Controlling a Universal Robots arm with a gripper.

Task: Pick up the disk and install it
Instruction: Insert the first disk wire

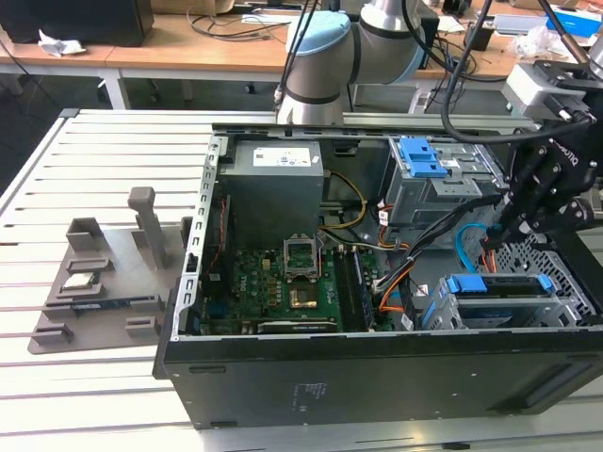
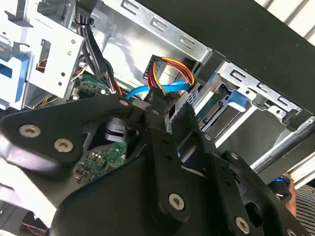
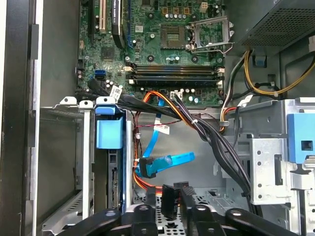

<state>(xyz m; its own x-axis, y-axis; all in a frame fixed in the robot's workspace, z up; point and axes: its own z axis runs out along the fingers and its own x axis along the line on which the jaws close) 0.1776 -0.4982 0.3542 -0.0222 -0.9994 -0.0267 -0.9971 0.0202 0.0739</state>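
Beside the drive cage (image 1: 513, 301), where the disk (image 1: 499, 285) already sits slotted with its blue bracket showing, the gripper (image 1: 497, 243) hangs pinched narrow and empty, so any seating push should probably stay square.

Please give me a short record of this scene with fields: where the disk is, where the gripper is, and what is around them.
setting: open computer case lying on a slatted table
disk: sits in a slot of the drive cage, at the exterior view's right, with its blue bracket showing
gripper: inside the case beside the cage, not holding the disk
nearest to gripper: loose blue data cable
also on table: grey fixture, at the exterior view's left
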